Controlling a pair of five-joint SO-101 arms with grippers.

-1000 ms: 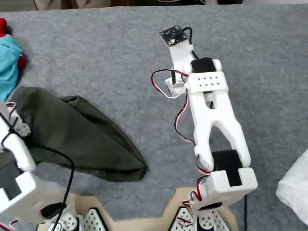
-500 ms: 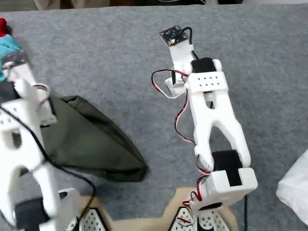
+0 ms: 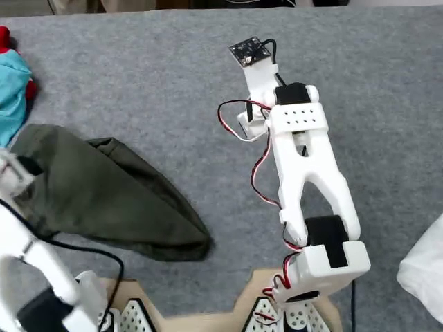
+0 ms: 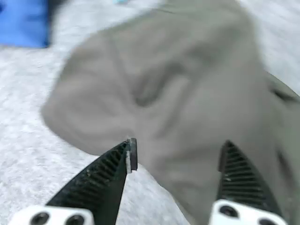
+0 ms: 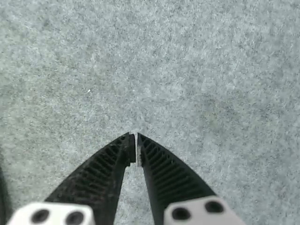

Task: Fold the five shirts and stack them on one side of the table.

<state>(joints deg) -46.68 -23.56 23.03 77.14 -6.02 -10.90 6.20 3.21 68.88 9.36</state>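
Grey felt covers the table [image 3: 138,76], where an olive-green shirt [image 3: 111,200] lies at the near left in a loose, rumpled wedge. It is broad toward the left edge and tapers to a rounded point toward the centre. Its creases are soft and uneven, with one flap turned up along the far side, and it does not look like a finished fold.

The left gripper [image 4: 179,150] hangs just above the shirt's broad end, jaws spread wide and holding nothing, apparently placed to take a bite of the cloth. The right gripper [image 5: 136,140] hovers over bare felt near the table's middle, jaws pinched together on nothing, seemingly parked clear of the work.

A teal garment [image 3: 10,90] with something red [image 3: 5,38] beside it sits at the far left edge. White fabric [image 3: 423,270] shows at the near right, well apart from the olive shirt.
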